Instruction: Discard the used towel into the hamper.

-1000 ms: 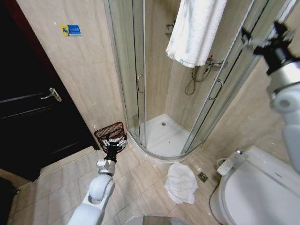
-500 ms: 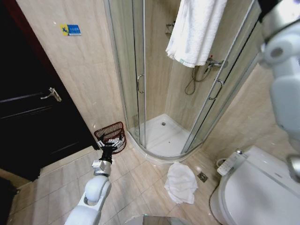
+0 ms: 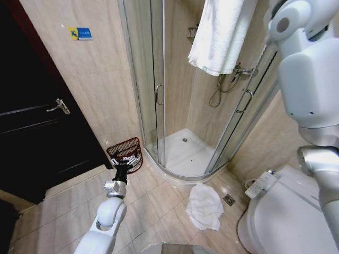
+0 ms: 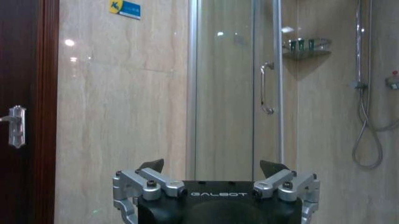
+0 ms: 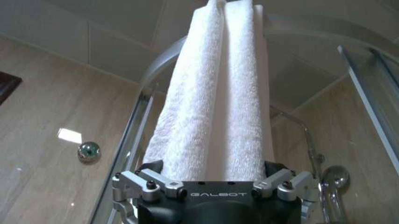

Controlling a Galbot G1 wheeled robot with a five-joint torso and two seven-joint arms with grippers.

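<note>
A white towel (image 3: 220, 34) hangs over the top rail of the glass shower; in the right wrist view this hanging towel (image 5: 215, 102) drops down between the spread fingers of my right gripper (image 5: 213, 167), which is open. My right arm (image 3: 307, 63) is raised high at the right. A second white towel (image 3: 204, 206) lies crumpled on the floor tiles before the shower. The hamper (image 3: 125, 152), a dark red-brown open-weave basket, stands against the wall left of the shower. My left gripper (image 3: 123, 162) hovers at its near rim, open and empty, also seen as the left gripper (image 4: 213, 165) facing the wall.
A dark door (image 3: 37, 121) is at the left. The curved glass shower enclosure (image 3: 159, 95) fills the middle. A toilet (image 3: 294, 217) with a side control panel sits at the lower right. Bare floor tiles (image 3: 153, 201) lie between the hamper and the crumpled towel.
My right arm swung upward and nearer to the head camera, its gripper leaving the head view at the top. The left gripper drew back slightly from over the hamper.
</note>
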